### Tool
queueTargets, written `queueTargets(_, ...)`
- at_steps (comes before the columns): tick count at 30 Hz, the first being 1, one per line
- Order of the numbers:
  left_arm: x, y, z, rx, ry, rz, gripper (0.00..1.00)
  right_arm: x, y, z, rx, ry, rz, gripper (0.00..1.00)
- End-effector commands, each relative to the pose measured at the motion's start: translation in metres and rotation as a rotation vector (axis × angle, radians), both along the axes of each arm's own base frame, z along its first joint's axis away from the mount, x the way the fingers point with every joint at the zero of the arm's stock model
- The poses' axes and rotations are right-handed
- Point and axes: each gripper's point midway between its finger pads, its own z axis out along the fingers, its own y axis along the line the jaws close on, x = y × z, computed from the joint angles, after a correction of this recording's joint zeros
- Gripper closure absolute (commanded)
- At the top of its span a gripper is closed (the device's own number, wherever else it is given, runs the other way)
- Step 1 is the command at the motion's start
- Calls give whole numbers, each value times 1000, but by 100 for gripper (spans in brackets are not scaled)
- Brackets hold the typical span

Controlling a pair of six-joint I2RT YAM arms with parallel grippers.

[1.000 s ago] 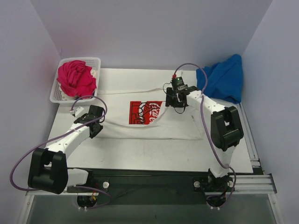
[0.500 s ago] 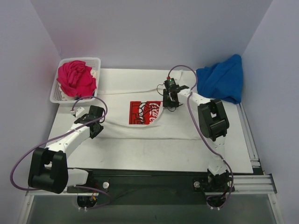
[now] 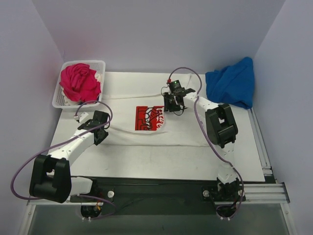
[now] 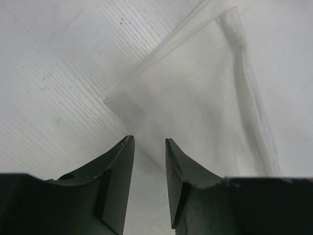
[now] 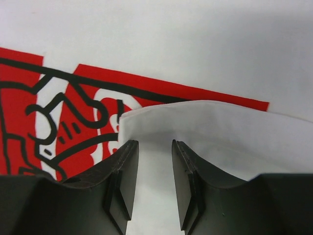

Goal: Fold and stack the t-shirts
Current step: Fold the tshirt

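The large white t-shirt (image 3: 188, 131) lies flat on the table, its red chest print (image 3: 145, 119) facing up. My right gripper (image 3: 169, 105) is part open at a folded edge of the white shirt (image 5: 205, 125), over the right end of the print (image 5: 58, 112). My left gripper (image 3: 101, 133) sits low at the shirt's left edge, jaws nearly together with the cloth edge (image 4: 195, 98) running in between them. The blue shirt (image 3: 232, 84) lies bunched at the back right. The magenta-pink shirt (image 3: 78, 82) fills the basket, with a bit of white cloth (image 3: 100, 77) beside it.
The white lattice basket (image 3: 59, 101) stands at the back left corner. Purple walls close in on three sides. A black rail (image 3: 156, 183) with both arm bases runs along the near edge. Bare tabletop (image 3: 161, 159) lies in front of the shirt.
My right gripper has moved left with the shirt's edge, drawing the fold over the print's right end. The left gripper has not moved.
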Motion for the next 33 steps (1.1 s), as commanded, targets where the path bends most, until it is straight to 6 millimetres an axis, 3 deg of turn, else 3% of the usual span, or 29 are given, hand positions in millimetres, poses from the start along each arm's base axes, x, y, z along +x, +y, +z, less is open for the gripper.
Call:
queueTargets(1,15,-2,8,4,-50,-5,58,1,30,25,125,-21,114,66)
queueTargets(4,19,-2,5,9,-43,1,58,-4,45,34,249,15,178,66)
queueTargets(7,24,-2,2,16,-41,6,58,-3,35,40,255,10,147,69)
queueTargets(9,30,-1,2,20,-63,9,58,5,6,41,175,-27,36,70)
queueTargets(12,38,0,5,25,-94,16,58,-6,-50,47,61,-52,-133,70)
queueTargets(14,40,1,5,35,-102,15,58,-28,-85,49,-1,-44,-205,69)
queueTargets(16,43,1,5,39,-110,14,58,-45,-104,56,-33,-40,-242,69)
queueTargets(17,43,2,4,41,-105,16,58,-66,-115,41,-69,18,-251,69)
queueTargets(20,40,3,-3,44,-90,13,58,-96,-136,32,-133,63,-282,69)
queueTargets(25,28,10,-22,72,-21,30,58,-127,-141,21,-123,126,-314,69)
queueTargets(30,16,19,-37,84,80,50,56,-157,-153,-4,-157,227,-343,69)
queueTargets(33,10,15,-49,27,127,47,55,-171,-157,-13,-135,301,-387,70)
